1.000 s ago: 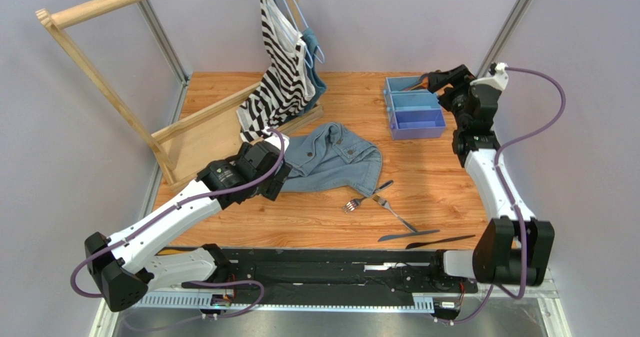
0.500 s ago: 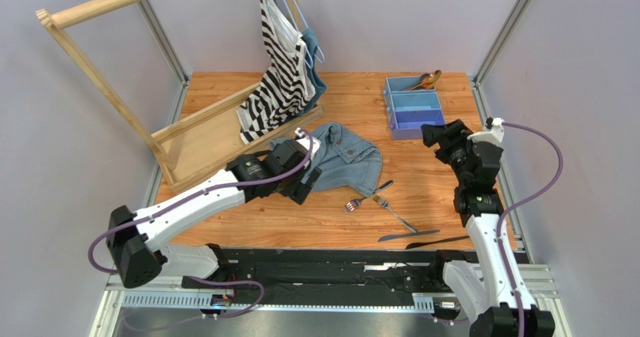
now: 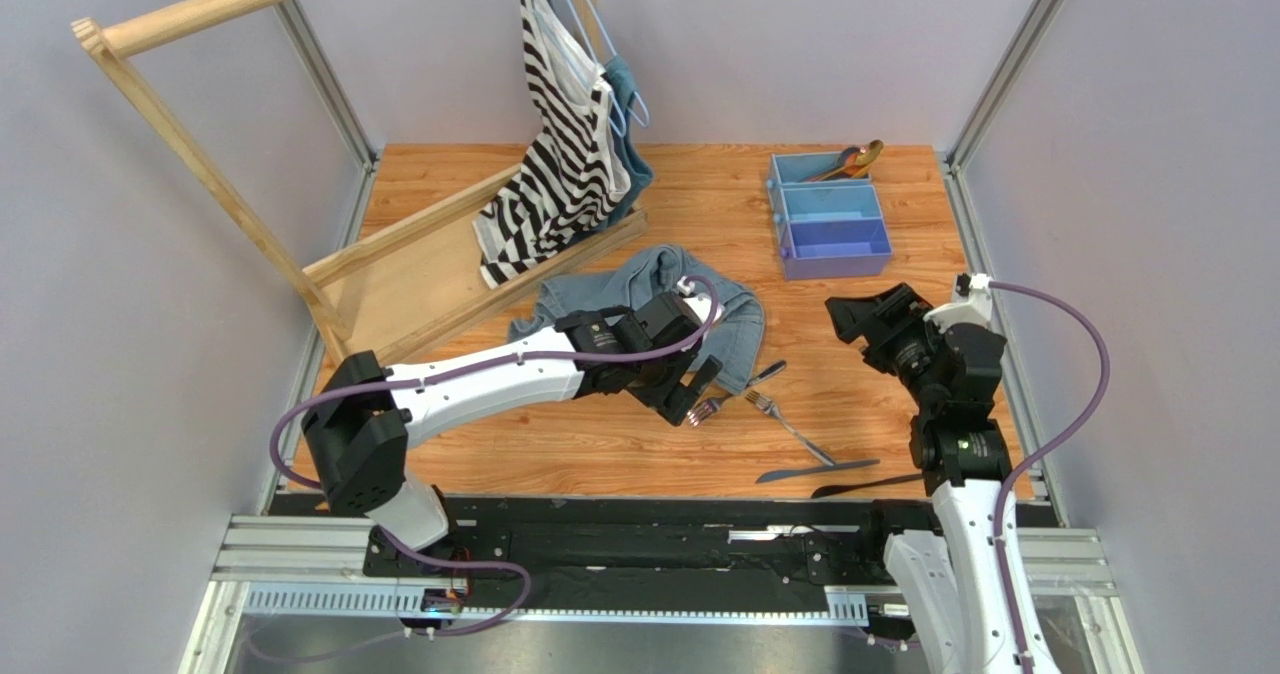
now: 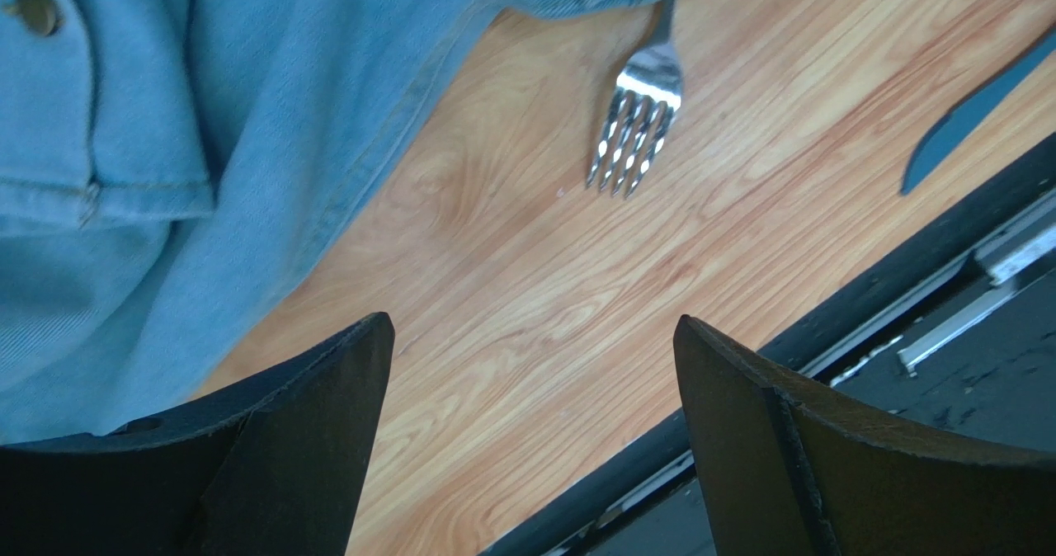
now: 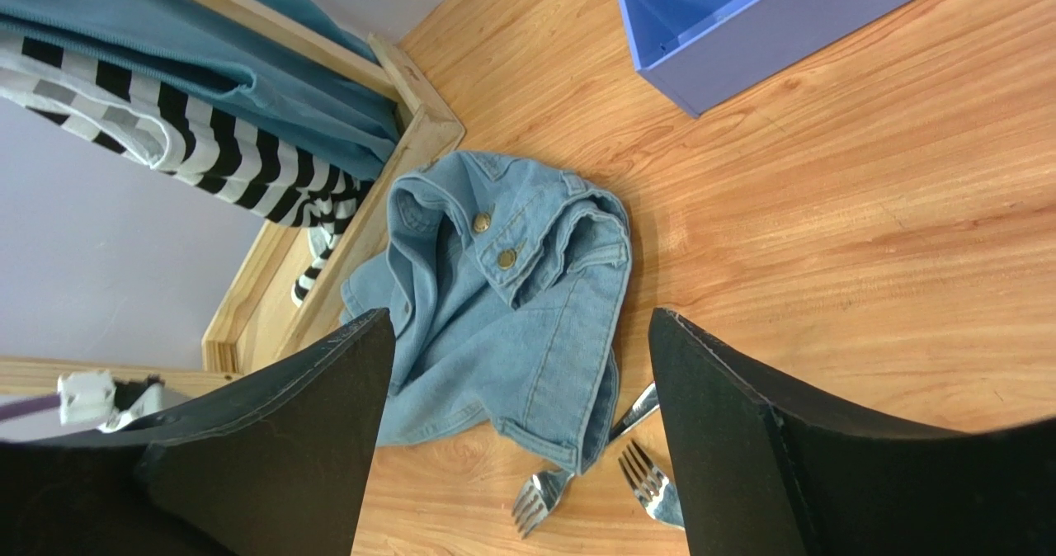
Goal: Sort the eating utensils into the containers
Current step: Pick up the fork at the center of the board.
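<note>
The left arm has swung inward since the earlier frames; the right has drawn back toward the near edge. Left gripper (image 3: 694,389), jaws apart, hangs just over a silver fork (image 4: 635,121) lying at the near edge of the denim jacket (image 3: 661,307). A second fork (image 3: 784,419) and two dark knives (image 3: 819,472) lie to its right, nearer the table edge. Right gripper (image 3: 842,314), jaws apart, has left the light blue tray (image 3: 836,266) at far right, where spoons (image 3: 849,160) occupy the farthest compartment.
</note>
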Controlling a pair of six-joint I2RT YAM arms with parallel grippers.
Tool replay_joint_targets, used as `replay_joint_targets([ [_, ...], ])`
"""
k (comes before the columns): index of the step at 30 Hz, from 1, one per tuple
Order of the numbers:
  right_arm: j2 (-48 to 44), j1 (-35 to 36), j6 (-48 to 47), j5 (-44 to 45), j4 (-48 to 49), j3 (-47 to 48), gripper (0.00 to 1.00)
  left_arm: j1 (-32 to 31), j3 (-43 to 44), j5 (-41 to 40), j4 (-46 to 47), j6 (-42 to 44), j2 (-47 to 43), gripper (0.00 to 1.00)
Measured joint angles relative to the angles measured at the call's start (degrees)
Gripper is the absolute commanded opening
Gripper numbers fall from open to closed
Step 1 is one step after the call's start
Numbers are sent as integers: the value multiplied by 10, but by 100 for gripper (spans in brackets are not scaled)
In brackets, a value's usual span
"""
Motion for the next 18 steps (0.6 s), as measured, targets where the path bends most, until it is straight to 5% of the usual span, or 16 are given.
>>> replay_joint_targets([
  [18, -23, 0, -10, -19, -50, 2, 80, -1, 91, 93, 51, -4, 160, 86],
])
